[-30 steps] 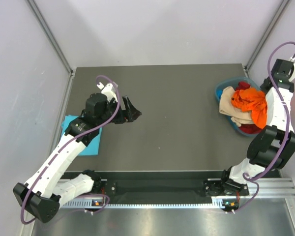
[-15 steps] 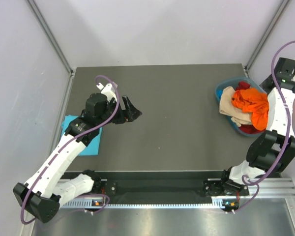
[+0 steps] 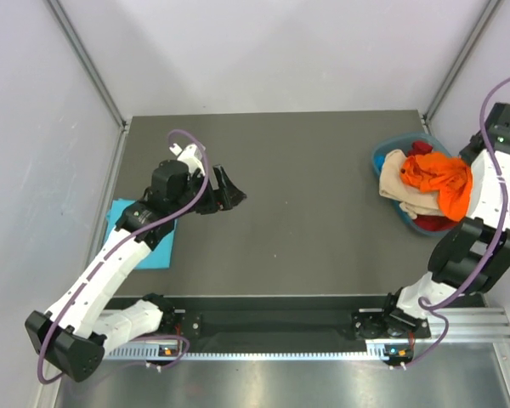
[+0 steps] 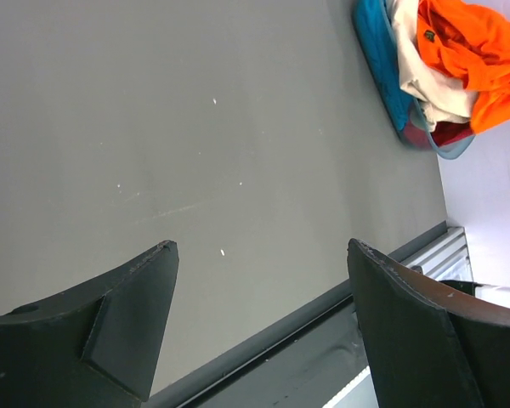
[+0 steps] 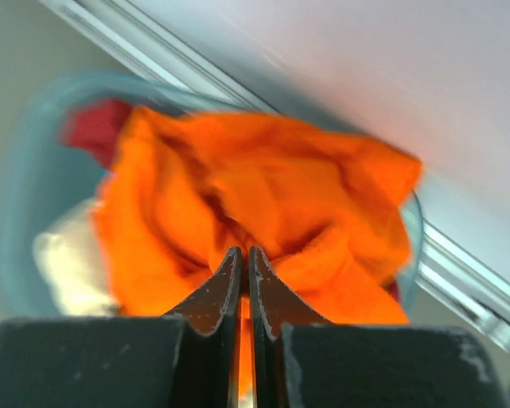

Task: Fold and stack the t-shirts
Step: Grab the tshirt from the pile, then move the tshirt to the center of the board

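Note:
The orange t-shirt point(image 3: 442, 178) hangs bunched over the blue basket point(image 3: 382, 157) at the table's right edge; it also shows in the right wrist view point(image 5: 263, 195) and the left wrist view point(image 4: 480, 51). My right gripper point(image 5: 245, 255) is shut on a fold of the orange shirt and holds it above the basket; in the top view its fingers are hidden by the arm. The turquoise t-shirt point(image 3: 123, 211) lies folded flat at the table's left edge, partly under my left arm. My left gripper point(image 3: 232, 195) is open and empty over the bare table, also seen in its wrist view point(image 4: 259, 255).
The basket point(image 4: 378, 42) also holds a beige cloth point(image 3: 404, 191) and a dark red cloth point(image 3: 421, 149). Grey walls close in on both sides and the back. A metal rail point(image 3: 263, 348) runs along the near edge.
My right arm has shifted slightly to the right, pulling the orange shirt a little toward the basket's right side. The left arm has barely moved.

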You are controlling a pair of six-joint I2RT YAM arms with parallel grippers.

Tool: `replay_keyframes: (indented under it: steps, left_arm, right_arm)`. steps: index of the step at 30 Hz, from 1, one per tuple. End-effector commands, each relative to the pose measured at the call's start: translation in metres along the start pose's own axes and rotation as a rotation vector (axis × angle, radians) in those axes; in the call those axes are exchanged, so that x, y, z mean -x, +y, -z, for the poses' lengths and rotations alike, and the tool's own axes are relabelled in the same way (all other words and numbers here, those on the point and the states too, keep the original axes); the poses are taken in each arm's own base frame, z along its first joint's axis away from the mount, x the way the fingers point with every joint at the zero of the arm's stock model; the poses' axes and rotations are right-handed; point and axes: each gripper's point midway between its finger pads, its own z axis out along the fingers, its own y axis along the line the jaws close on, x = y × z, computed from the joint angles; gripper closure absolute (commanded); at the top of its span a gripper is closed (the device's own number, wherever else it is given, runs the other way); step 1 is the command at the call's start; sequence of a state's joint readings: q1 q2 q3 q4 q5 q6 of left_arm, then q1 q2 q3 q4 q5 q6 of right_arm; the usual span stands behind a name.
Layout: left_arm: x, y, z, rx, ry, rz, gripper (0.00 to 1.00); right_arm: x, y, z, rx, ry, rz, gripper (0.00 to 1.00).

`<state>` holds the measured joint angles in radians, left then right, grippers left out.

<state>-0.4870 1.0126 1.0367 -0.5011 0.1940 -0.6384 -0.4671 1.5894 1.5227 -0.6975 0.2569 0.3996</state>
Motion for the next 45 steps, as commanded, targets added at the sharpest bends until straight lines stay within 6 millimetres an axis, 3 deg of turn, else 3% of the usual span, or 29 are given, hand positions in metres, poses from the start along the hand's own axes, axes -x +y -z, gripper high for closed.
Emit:
replay_keyframes:
  steps: [1, 3, 6, 8, 9, 10, 11, 12, 14, 15, 17, 18, 19, 20, 23, 24, 25, 26, 27, 29, 30, 32, 35, 38, 40, 44, 45]
  left_arm:
    - [0.006, -0.006, -0.001, -0.021, -0.016, 0.017, 0.15]
    - [0.01, -0.007, -0.002, -0.027, -0.04, 0.017, 0.15]
    - [0.022, 0.0, -0.003, 0.023, -0.082, -0.004, 0.15]
    - [0.029, 0.01, -0.007, 0.073, -0.085, -0.013, 0.15]
    - [0.043, 0.015, -0.005, 0.098, -0.112, 0.005, 0.15]
    - [0.043, 0.021, -0.01, 0.114, -0.08, 0.029, 0.15]
    - [0.049, 0.024, -0.01, 0.114, -0.082, 0.062, 0.15]
    - [0.064, 0.036, -0.006, 0.134, -0.111, 0.102, 0.15]
    - [0.074, 0.041, -0.003, 0.101, -0.121, 0.162, 0.16]
    - [0.083, 0.055, 0.001, 0.119, -0.149, 0.194, 0.16]
    - [0.089, 0.063, 0.005, 0.124, -0.172, 0.204, 0.16]
    - [0.091, 0.068, 0.007, 0.141, -0.181, 0.202, 0.16]
    - [0.091, 0.071, 0.007, 0.154, -0.184, 0.195, 0.16]
    - [0.087, 0.079, 0.007, 0.183, -0.178, 0.191, 0.16]
    - [0.078, 0.085, 0.005, 0.199, -0.162, 0.186, 0.16]
    - [0.072, 0.089, 0.002, 0.197, -0.152, 0.188, 0.16]
    - [0.067, 0.09, 0.0, 0.192, -0.142, 0.19, 0.16]
    - [0.058, 0.094, -0.004, 0.187, -0.118, 0.184, 0.17]
    - [0.054, 0.09, -0.005, 0.154, -0.101, 0.172, 0.18]
    - [0.041, 0.09, -0.009, 0.129, -0.057, 0.15, 0.19]
    - [0.032, 0.092, -0.013, 0.122, -0.028, 0.147, 0.19]
    - [0.016, 0.096, -0.02, 0.129, 0.018, 0.142, 0.2]
    - [0.001, 0.097, -0.036, 0.128, 0.056, 0.143, 0.21]
    - [-0.024, 0.083, -0.058, 0.12, 0.131, 0.113, 0.21]
    - [-0.037, 0.082, -0.068, 0.128, 0.173, 0.11, 0.22]
    - [-0.067, 0.076, -0.076, 0.125, 0.252, 0.1, 0.25]
    - [-0.073, 0.078, -0.076, 0.138, 0.259, 0.087, 0.25]
  right_arm:
    - [0.066, 0.041, 0.053, 0.219, -0.137, -0.035, 1.0]
    - [0.084, 0.069, 0.083, 0.354, -0.184, -0.021, 1.0]
    - [0.092, 0.13, 0.158, 0.647, -0.258, 0.08, 1.0]
    - [0.082, 0.166, 0.221, 0.882, -0.281, 0.146, 1.0]
    - [0.08, 0.175, 0.246, 0.954, -0.299, 0.158, 1.0]
    - [0.079, 0.183, 0.289, 1.087, -0.338, 0.171, 1.0]
    - [0.066, 0.194, 0.318, 1.188, -0.329, 0.189, 1.0]
    - [0.055, 0.2, 0.333, 1.26, -0.305, 0.189, 1.0]
    - [0.033, 0.207, 0.39, 1.463, -0.28, 0.201, 1.0]
    - [0.016, 0.211, 0.391, 1.489, -0.234, 0.205, 1.0]
    - [-0.016, 0.216, 0.42, 1.586, -0.187, 0.25, 1.0]
    - [-0.037, 0.219, 0.413, 1.595, -0.134, 0.265, 1.0]
    - [-0.045, 0.216, 0.42, 1.61, -0.127, 0.263, 1.0]
    - [-0.073, 0.216, 0.413, 1.611, -0.06, 0.28, 1.0]
    - [-0.125, 0.216, 0.399, 1.61, 0.053, 0.31, 1.0]
    - [-0.163, 0.215, 0.37, 1.556, 0.149, 0.338, 1.0]
    - [-0.185, 0.211, 0.356, 1.528, 0.185, 0.38, 0.99]
    - [-0.211, 0.207, 0.346, 1.499, 0.242, 0.425, 0.94]
    - [-0.245, 0.198, 0.318, 1.425, 0.328, 0.469, 0.87]
    - [-0.277, 0.179, 0.287, 1.316, 0.398, 0.555, 0.66]
    - [-0.288, 0.17, 0.271, 1.246, 0.415, 0.572, 0.61]
    - [-0.283, 0.159, 0.246, 1.113, 0.361, 0.574, 0.45]
    - [-0.263, 0.159, 0.219, 0.965, 0.25, 0.563, 0.38]
    - [-0.25, 0.176, 0.193, 0.876, 0.188, 0.55, 0.47]
    - [-0.256, 0.196, 0.179, 0.867, 0.199, 0.545, 0.52]
    - [-0.256, 0.238, 0.166, 0.888, 0.192, 0.506, 0.55]
    - [-0.261, 0.249, 0.154, 0.888, 0.187, 0.513, 0.55]
